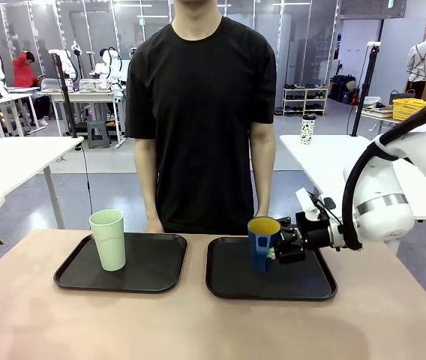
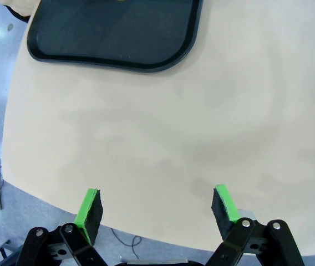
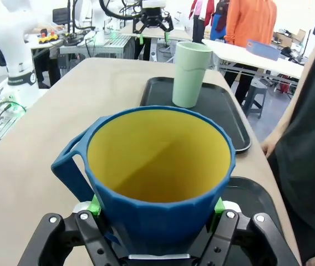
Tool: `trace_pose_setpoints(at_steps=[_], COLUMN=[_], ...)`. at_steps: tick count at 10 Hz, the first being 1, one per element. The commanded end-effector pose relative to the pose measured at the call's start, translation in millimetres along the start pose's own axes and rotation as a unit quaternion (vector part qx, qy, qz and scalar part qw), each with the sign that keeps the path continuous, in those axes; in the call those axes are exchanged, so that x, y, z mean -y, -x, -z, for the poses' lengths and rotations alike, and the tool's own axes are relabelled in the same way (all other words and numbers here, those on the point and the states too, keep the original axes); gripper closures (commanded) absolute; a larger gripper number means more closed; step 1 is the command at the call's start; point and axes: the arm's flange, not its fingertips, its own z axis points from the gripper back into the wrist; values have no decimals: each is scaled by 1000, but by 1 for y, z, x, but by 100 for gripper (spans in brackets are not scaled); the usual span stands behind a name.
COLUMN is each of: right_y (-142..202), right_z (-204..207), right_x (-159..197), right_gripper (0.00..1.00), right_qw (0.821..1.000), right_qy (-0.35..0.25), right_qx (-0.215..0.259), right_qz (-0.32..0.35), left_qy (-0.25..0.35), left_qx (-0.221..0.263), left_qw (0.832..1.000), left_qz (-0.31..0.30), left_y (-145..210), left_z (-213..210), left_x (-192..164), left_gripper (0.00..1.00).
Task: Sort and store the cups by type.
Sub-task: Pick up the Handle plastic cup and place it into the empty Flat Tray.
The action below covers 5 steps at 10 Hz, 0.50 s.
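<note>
The right gripper (image 1: 284, 245) clasps the blue cup (image 1: 262, 241) over the right tray (image 1: 232, 281); the left gripper (image 2: 157, 213) gapes, holding nothing.

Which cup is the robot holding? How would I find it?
Look at the black tray on the right side of the table. The blue cup there sits in the right gripper. It is short, yellow inside, with a handle, unlike the tall green tumbler.

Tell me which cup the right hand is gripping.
The dark blue cup with the yellow inside and a handle, on the right-side tray. The right hand is shut on it. The pale green tumbler stands free on the other tray.
</note>
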Motion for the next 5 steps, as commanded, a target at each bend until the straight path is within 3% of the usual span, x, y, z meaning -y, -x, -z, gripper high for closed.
trace_pose_setpoints(at_steps=[1, 5], right_y=[-2, 5], right_z=[-5, -14], right_x=[19, 34], right_gripper=[24, 24], right_qw=[1000, 999], right_qy=[-6, -2], right_qx=[12, 25], right_qz=[17, 32], left_qy=[-7, -7], left_qx=[13, 13], left_qw=[1000, 1000], left_qz=[7, 7], left_y=[2, 2], left_z=[1, 1], left_x=[-4, -4], left_gripper=[0, 0])
